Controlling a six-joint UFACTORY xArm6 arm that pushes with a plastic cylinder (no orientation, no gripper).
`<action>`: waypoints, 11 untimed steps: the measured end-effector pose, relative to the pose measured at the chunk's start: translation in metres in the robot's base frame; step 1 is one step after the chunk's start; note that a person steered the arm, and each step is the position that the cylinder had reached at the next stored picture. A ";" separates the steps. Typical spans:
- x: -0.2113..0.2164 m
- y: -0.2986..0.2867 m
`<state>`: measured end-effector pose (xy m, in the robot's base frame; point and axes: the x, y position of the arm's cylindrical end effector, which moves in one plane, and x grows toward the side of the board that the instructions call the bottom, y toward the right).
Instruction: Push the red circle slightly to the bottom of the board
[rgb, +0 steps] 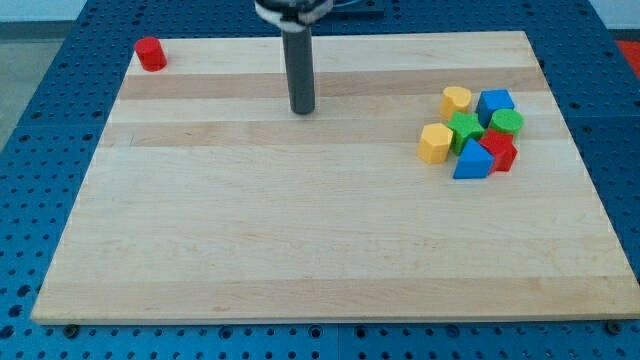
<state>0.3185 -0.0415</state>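
Rod of the arm comes down from the view's top, and my tip (302, 110) stands on the wooden board (300, 250) in its upper middle part. It is a plain rod without jaws, so it holds nothing and touches no block. Red circle (150, 54) sits at the board's top left corner, well apart from my tip, toward the view's left. On the view's right lies a tight group of blocks: two yellow blocks (456, 99) (435, 143), a blue block (494, 103), a green block (465, 128), another green one (507, 122), a blue triangle (472, 161) and a red block (501, 150) just beside it
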 end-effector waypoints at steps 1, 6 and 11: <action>-0.063 -0.010; -0.127 -0.205; -0.096 -0.153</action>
<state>0.2220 -0.1948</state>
